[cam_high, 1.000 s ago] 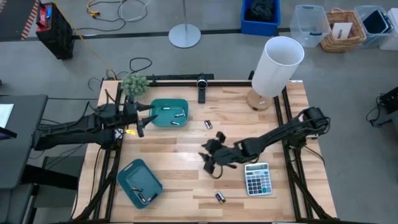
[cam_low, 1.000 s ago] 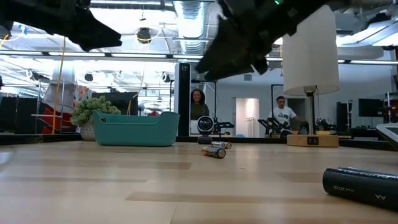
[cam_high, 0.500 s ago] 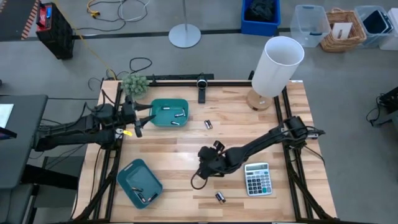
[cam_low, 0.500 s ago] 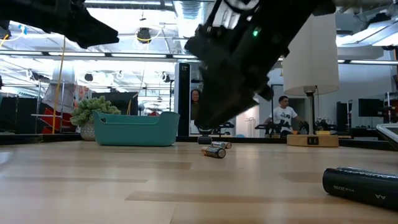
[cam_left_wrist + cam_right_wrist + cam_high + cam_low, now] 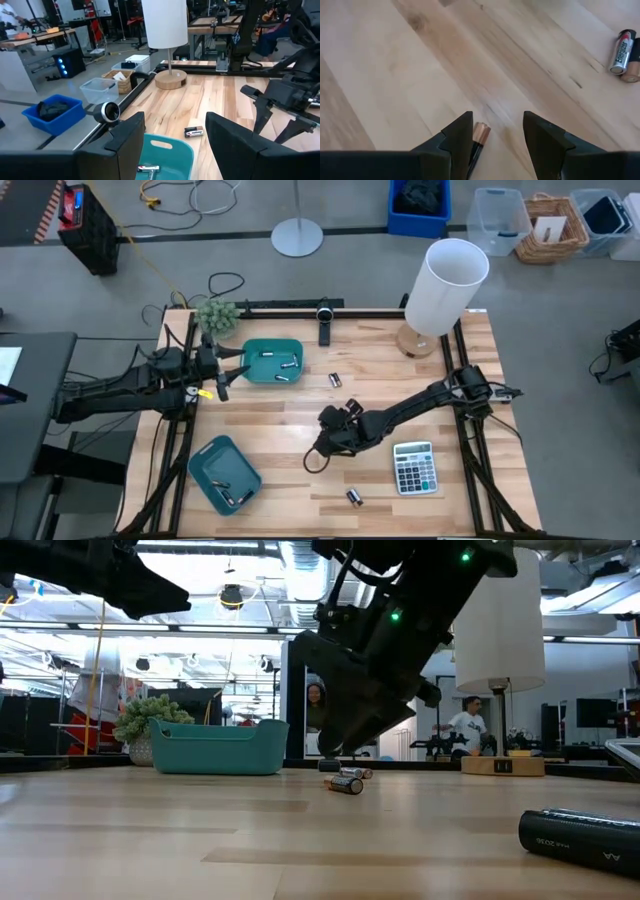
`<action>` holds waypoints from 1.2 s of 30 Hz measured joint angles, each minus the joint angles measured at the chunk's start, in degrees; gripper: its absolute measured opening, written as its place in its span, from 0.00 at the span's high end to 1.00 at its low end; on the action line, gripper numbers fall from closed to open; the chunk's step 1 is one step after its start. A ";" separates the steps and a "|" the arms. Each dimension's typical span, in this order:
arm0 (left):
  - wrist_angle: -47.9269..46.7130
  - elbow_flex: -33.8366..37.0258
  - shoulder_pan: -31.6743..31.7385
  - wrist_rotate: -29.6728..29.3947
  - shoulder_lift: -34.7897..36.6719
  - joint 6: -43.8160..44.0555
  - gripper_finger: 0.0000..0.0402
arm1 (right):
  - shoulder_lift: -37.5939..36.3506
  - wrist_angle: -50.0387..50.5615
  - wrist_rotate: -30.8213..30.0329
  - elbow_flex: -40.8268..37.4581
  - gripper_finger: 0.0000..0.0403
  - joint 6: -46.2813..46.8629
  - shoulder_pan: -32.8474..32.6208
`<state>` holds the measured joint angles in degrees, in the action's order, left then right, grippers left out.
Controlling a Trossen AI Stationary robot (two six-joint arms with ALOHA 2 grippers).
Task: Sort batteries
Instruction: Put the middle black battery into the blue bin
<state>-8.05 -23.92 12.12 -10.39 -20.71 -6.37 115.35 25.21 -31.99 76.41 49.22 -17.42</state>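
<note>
Here, on pale wood-grain table (image 5: 290, 420): smooth teal bins (image 5: 272, 361) holding small cylindrical batteries (image 5: 287, 366); right gripper (image 5: 492, 145) spread, fingers bracketing copper-capped battery (image 5: 479, 137) mid-table; left gripper (image 5: 172, 132) parted, empty, above far bin; silvery pair (image 5: 335, 380) nearby.

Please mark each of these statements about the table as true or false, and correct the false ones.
1. The right hand is over the middle of the light wooden table. True.
2. The right hand is empty. False: a small copper-tipped dark battery lies against one of its fingers.
3. The grey calculator lies inside the teal rectangular bin. False: it lies on the bare table, near the right arm.
4. The left hand is beside the teal rectangular bin. True.
5. The white lampshade lies tipped over on the table. False: it stands upright on its round wooden base.
</note>
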 joint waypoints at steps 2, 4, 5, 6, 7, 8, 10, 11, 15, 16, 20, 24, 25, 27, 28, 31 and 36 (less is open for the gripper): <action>0.04 0.00 0.00 0.00 0.00 -0.10 0.49 | 0.00 -0.02 0.03 -0.01 0.52 -0.01 -0.37; 0.11 0.00 0.00 0.01 0.00 -0.58 0.49 | 0.04 -0.12 0.23 0.00 0.52 0.01 -0.74; 0.16 0.00 0.00 0.01 0.00 -0.78 0.49 | 0.08 -0.05 0.44 0.00 0.52 0.12 -0.94; 0.23 0.00 0.00 0.02 0.00 -0.94 0.49 | 0.10 -0.01 0.44 0.00 0.52 0.26 -1.02; 0.38 0.00 0.00 0.01 0.00 -1.08 0.49 | 0.11 0.00 0.49 0.01 0.52 0.27 -1.04; 0.56 0.00 0.00 0.02 0.00 -1.09 0.49 | 0.11 -0.04 0.49 -0.01 0.52 0.27 -1.06; 1.01 0.00 0.00 0.02 0.00 -1.09 0.49 | 0.11 -0.13 0.47 -0.01 0.52 0.29 -1.01; 1.11 0.00 0.00 0.02 0.00 -1.09 0.49 | 0.11 -0.13 0.49 0.00 0.52 0.29 -1.01; 1.07 0.00 0.00 0.02 0.00 -1.11 0.49 | 0.11 -0.11 0.48 0.00 0.52 0.22 -1.28; 1.07 0.00 0.00 0.02 0.00 -1.11 0.49 | 0.11 -0.11 0.49 -0.01 0.52 0.06 -1.44; 1.05 0.00 0.00 0.02 0.00 -1.14 0.49 | 0.11 -0.35 0.50 -0.01 0.52 0.06 -1.78; 1.03 0.00 0.00 0.02 0.00 -1.14 0.49 | 0.26 -0.39 0.49 -0.08 0.52 0.28 -2.11; 1.03 0.00 0.00 0.02 0.00 -1.14 0.49 | 0.26 -0.39 0.49 -0.10 0.52 0.30 -2.05; 1.03 0.00 0.00 0.02 0.00 -1.14 0.49 | 0.26 -0.55 0.50 -0.10 0.52 0.30 -1.95; 1.03 0.00 0.00 0.02 0.00 -1.14 0.49 | 0.26 -0.64 0.51 -0.10 0.52 0.33 -1.97; 1.03 0.00 0.00 0.02 0.00 -1.14 0.49 | 0.26 -0.72 0.51 -0.12 0.52 0.40 -2.08; 1.01 0.00 0.00 0.02 0.00 -1.16 0.49 | 0.26 -0.66 0.53 -0.14 0.52 1.29 -2.22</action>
<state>-7.05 -23.92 12.12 -10.37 -20.71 -7.53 115.61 24.55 -31.46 76.27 50.51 -19.64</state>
